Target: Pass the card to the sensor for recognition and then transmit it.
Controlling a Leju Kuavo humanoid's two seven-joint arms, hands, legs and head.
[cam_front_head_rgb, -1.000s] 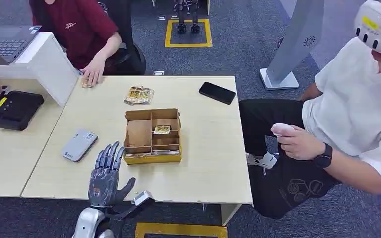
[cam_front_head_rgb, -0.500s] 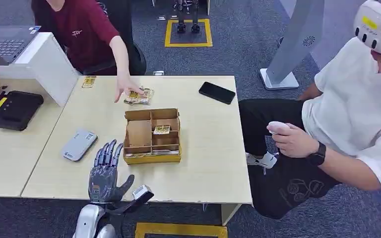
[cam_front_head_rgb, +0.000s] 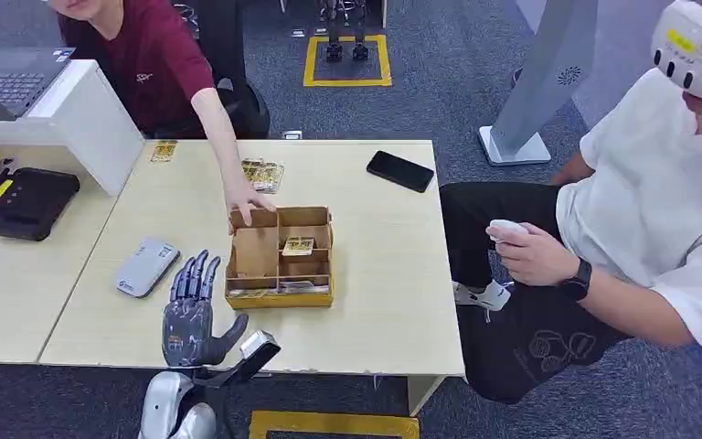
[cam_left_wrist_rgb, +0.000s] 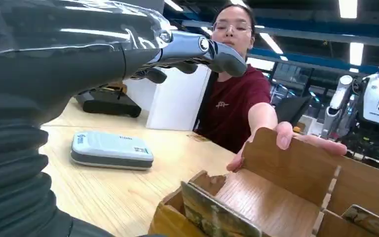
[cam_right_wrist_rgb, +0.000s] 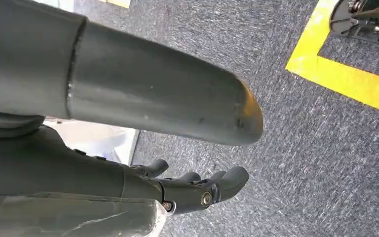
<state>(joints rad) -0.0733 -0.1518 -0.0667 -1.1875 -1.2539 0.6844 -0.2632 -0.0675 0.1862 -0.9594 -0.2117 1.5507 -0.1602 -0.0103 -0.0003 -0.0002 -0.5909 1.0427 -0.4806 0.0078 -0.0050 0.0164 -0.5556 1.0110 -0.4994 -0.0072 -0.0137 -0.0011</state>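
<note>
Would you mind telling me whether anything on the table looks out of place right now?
A person's hand grips the back wall of the partitioned cardboard box, which sits slightly askew to the table edge. The robot's left hand hovers open beside it.

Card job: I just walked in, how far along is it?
Nothing looks done. The left hand hovers open and holds nothing, between the sensor and the box. A card lies in the box, where a person's hand rests on the rim. Picking, scanning and passing it on remain.
</note>
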